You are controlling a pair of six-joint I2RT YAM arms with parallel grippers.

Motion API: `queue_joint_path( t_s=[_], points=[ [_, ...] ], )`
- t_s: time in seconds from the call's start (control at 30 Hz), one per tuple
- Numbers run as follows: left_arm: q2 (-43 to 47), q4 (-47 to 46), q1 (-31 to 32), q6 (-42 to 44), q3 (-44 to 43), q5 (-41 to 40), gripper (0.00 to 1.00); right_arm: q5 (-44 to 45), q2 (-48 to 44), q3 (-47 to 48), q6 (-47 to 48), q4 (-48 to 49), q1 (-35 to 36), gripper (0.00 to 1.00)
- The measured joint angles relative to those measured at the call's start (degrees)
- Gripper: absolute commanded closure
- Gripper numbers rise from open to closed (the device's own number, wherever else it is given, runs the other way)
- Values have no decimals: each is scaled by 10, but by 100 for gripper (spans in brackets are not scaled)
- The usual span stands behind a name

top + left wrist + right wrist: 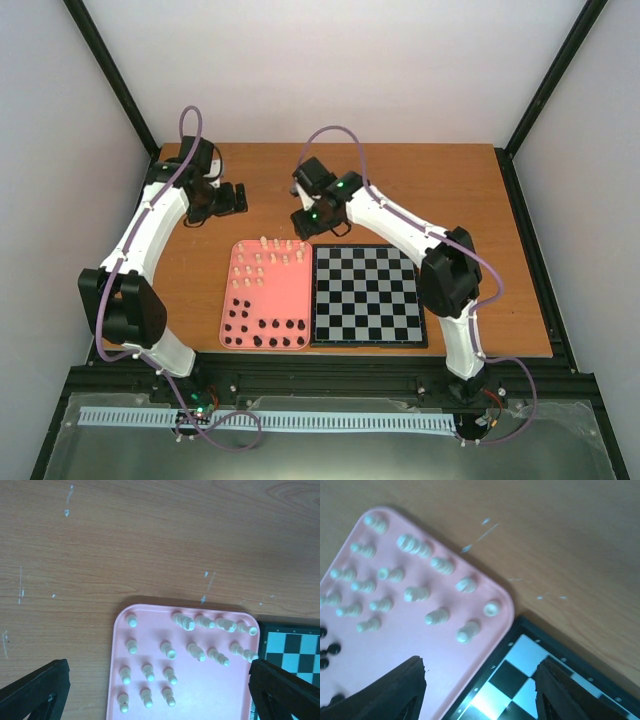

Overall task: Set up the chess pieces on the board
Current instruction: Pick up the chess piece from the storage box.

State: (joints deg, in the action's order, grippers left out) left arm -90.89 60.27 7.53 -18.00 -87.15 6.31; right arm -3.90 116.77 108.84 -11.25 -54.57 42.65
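Hovering by tray [405,640], both released: right gripper [481,670], left gripper [159,670]. Centre jaws on one cream piece [468,630], descend straight.

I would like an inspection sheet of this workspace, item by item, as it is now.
surface: wooden table, a few white flecks.
job's things: board bare; cream pieces and black pieces all on the pink tray beside it.
clutter: nothing seen.
claws: left claw open, empty; right claw open, empty.
cables: purple cable looped along each arm.
surroundings: white walls, black frame.
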Motion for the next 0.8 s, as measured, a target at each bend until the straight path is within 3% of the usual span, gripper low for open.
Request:
queue_joint_path(
  t_s=[0.1,0.2,0.27,0.37,0.4,0.53,0.67,0.8],
  points=[
    [1,2,0,-2,9,-17,0,-14,8,-10,-7,4,17,51],
    [5,3,0,-3,22,-36,0,-20,8,-13,-11,5,20,82],
    [7,4,0,-5,26,-44,0,-20,8,-13,-18,9,19,96],
    [8,4,0,-7,26,-45,0,-19,10,-13,-24,15,16,97],
    [8,4,0,-8,26,-45,0,-19,12,-13,-26,16,16,95],
    [9,4,0,-9,30,-46,0,-19,17,-16,-33,20,16,55],
    [9,5,0,-10,40,-46,0,-21,22,-17,-34,25,16,44],
    [10,5,0,-11,47,-46,0,-26,46,-10,-36,25,17,40]
  ],
)
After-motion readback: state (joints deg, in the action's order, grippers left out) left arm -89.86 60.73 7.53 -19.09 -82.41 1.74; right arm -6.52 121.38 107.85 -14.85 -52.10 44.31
